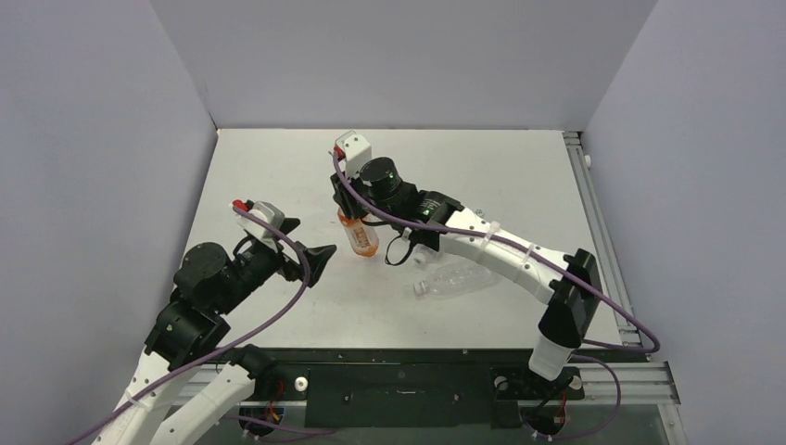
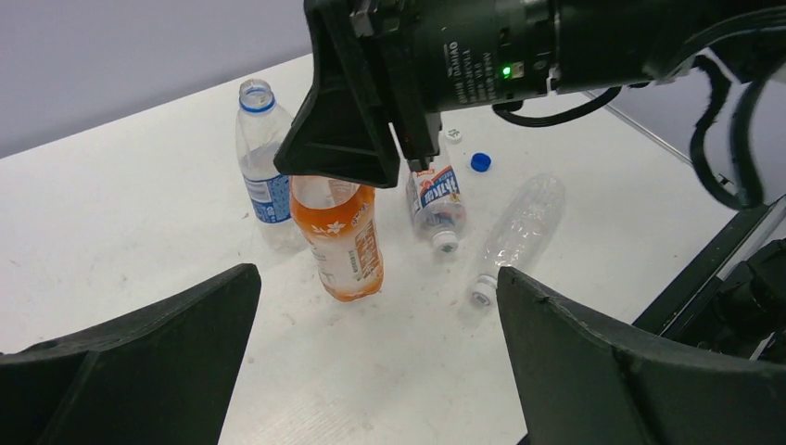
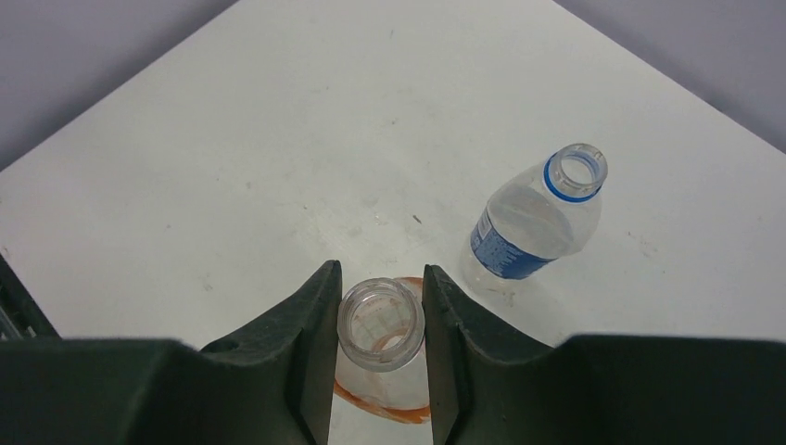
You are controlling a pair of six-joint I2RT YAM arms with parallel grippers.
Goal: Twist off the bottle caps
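The table (image 1: 278, 167) is a flat, pale grey-white sheet with faint scuffs and smudges. Plain lavender-grey walls (image 1: 399, 56) enclose it on the left, right and far sides. A metal rail (image 1: 593, 213) runs down its right edge in the top view.

Near the middle of the top view, the right gripper (image 3: 380, 287) is clamped on the neck of the orange bottle (image 2: 345, 246), one black finger on each side just below the rim. The bottle is held up off the table and its mouth is open, with no cap on it.

The left gripper (image 2: 375, 352) sits lower left of that bottle, apart from it. Its jaws are spread wide and hold nothing.

In the left wrist view, the blue-labelled bottle (image 2: 262, 153) stands just behind and to the left of the orange one. It is uncapped too, with a blue ring around its neck.

To the right of the orange bottle, the short bottle (image 2: 436, 199) with a blue-white label lies on its side. Its neck is capped in white and points toward the lower edge of the frame.

Further right, the plain bottle (image 2: 519, 232) also lies flat with its pale cap on.

A loose blue cap (image 2: 480, 162) rests on the table beyond them. A small white cap (image 2: 453, 134) lies just to its upper left.
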